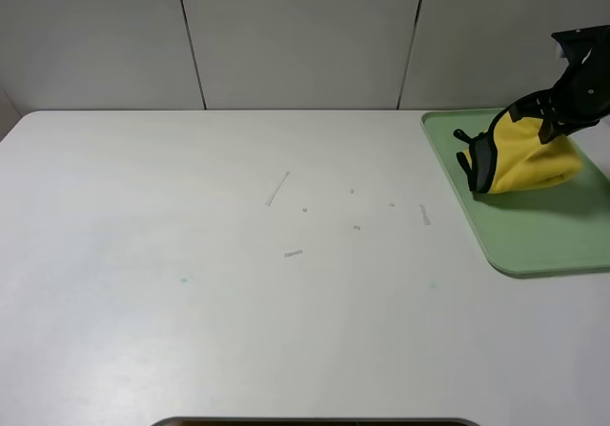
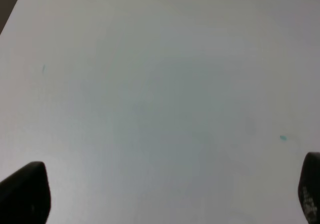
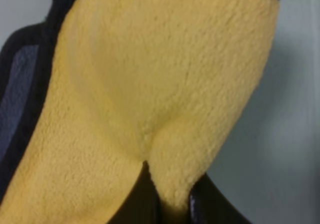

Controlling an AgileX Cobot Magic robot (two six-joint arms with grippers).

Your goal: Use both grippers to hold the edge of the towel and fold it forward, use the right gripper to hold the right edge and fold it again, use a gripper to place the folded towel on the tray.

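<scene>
Across the desk [image 1: 238, 302]: you see white top, a few small scraps, grey panelled wall behind.
Tray [image 1: 562, 245]: far right, pale green.
Towel [image 1: 534, 159]: bunched on your tray.
Right hand [image 3: 172, 204]: pinching the towel.
Left hand [image 2: 165, 194]: fingers spread over bare desk.

The towel [image 1: 534, 159] is plush yellow with a grey reverse and black bound edge [image 1: 479, 159], the tray [image 1: 534, 245] pale green, the right gripper [image 1: 562, 111] black, and the table [image 1: 238, 293] plain white.
</scene>
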